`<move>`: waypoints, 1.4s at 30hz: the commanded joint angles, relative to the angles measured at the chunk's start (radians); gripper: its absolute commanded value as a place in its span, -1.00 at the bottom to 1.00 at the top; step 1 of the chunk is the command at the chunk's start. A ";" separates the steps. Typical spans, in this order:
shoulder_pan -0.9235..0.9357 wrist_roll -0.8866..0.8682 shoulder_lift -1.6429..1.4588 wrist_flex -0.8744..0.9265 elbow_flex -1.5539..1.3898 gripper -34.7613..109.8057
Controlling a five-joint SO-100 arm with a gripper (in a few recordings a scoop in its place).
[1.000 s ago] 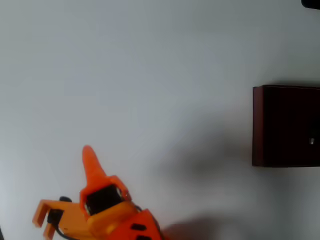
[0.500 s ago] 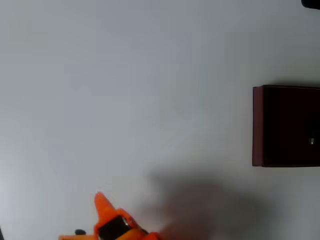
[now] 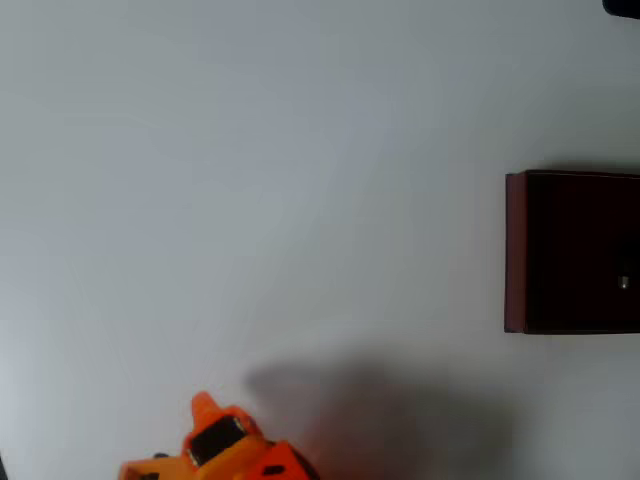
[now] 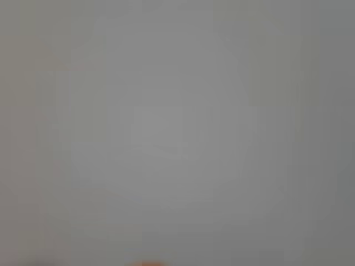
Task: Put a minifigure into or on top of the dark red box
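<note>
- Minifigure (image 3: 624, 284): seen in the overhead view as a tiny pale speck against the dark interior of the dark red box (image 3: 515, 250), near the right frame edge and a little below the box's mid-height; too small to make out posture or detail.
- Dark red box: placed at the right edge of the overhead view, roughly at mid-height, cut off by the frame on its right side; thin red left wall visible, interior almost black; resting on the white table (image 3: 280, 180).
- Gripper (image 3: 205, 410): orange, located at the bottom edge of the overhead view, left of centre, well apart from the box; one pointed fingertip directed up the picture, black motor block just behind it, remainder cropped by the frame.
- Finger spread: cannot tell, since a single fingertip is visible and the second finger is out of frame.
- Shadow (image 3: 380, 415): soft grey patch on the table right of the gripper, between gripper and box.
- Wrist view: blurred, uniform grey surface; faint orange sliver at the bottom edge, centre; no detail resolvable.
</note>
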State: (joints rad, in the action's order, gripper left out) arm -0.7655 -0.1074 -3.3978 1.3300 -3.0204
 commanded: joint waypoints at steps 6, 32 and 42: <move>-0.121 0.150 -0.014 0.028 0.000 -0.52; -0.123 0.150 -0.014 0.028 0.000 -0.52; -0.123 0.150 -0.014 0.028 0.000 -0.52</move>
